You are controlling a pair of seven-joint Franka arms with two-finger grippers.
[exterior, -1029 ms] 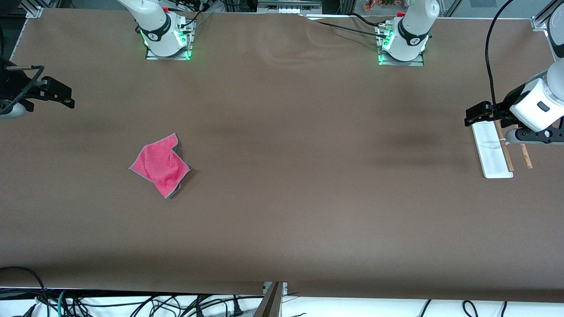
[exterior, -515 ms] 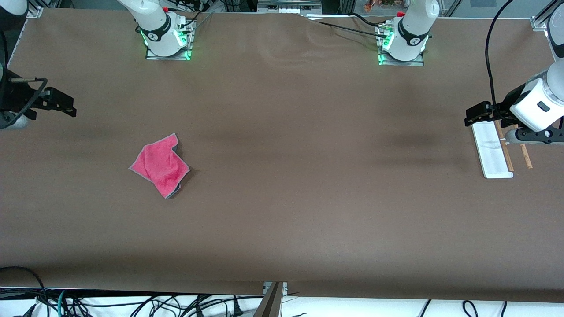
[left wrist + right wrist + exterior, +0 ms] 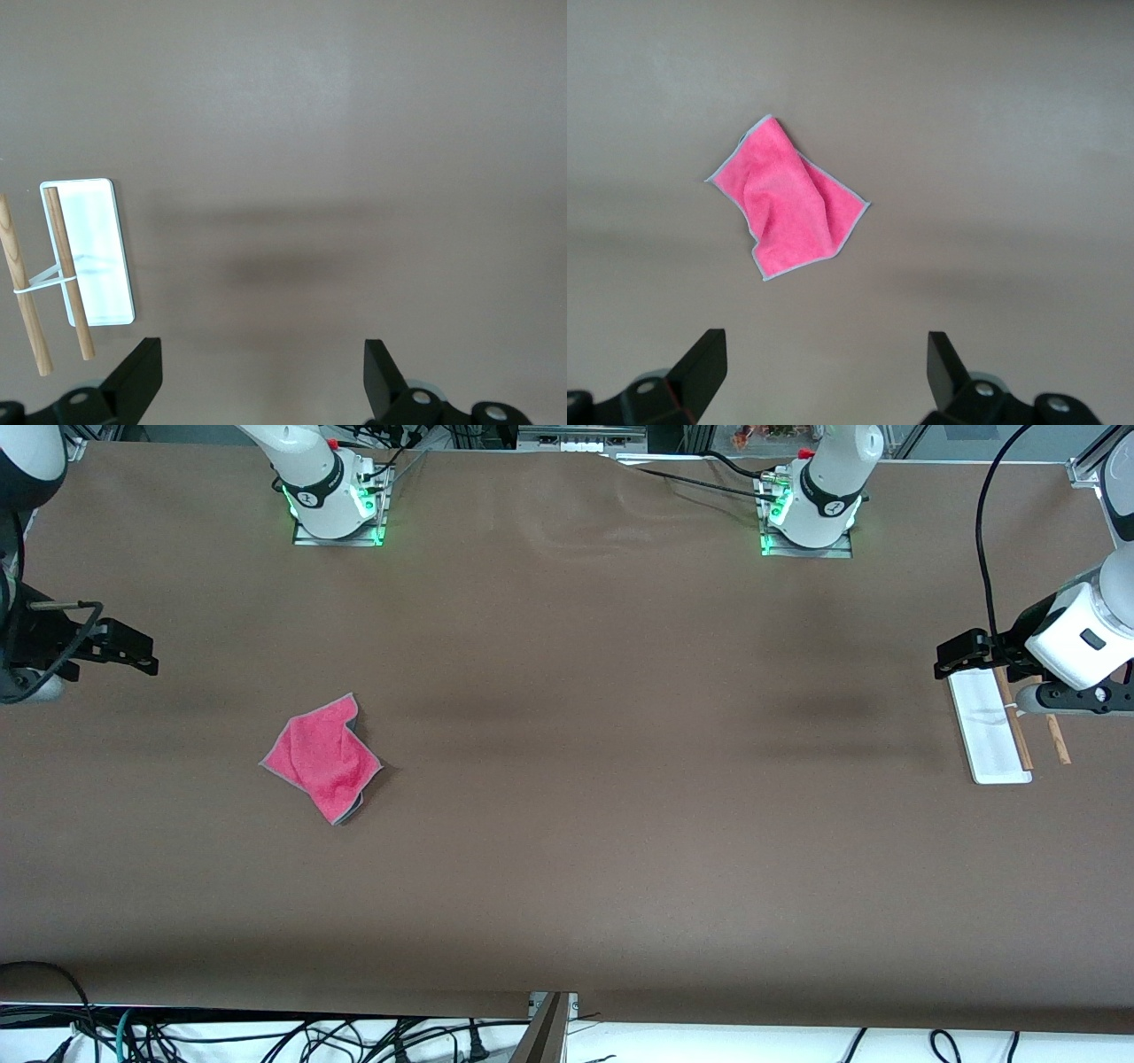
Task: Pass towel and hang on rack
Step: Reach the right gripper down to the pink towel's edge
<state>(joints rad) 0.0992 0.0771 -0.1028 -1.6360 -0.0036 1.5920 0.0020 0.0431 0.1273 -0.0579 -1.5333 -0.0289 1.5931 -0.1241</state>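
Observation:
The pink-red towel [image 3: 323,759] with grey trim lies crumpled flat on the brown table toward the right arm's end; it also shows in the right wrist view [image 3: 788,202]. My right gripper [image 3: 124,648] is open and empty, up in the air over the table's edge at that end, apart from the towel. The rack [image 3: 990,726] has a white base and two brown rods and lies at the left arm's end; it also shows in the left wrist view [image 3: 89,252]. My left gripper [image 3: 961,657] is open and empty, hovering by the rack's end.
The brown table [image 3: 585,779] spreads wide between towel and rack. Both arm bases [image 3: 332,500] stand along the table edge farthest from the camera. Cables [image 3: 266,1036] hang below the near edge.
My right gripper has shifted a little toward the towel and lower in the front view. The left arm, the towel and the rack have not moved.

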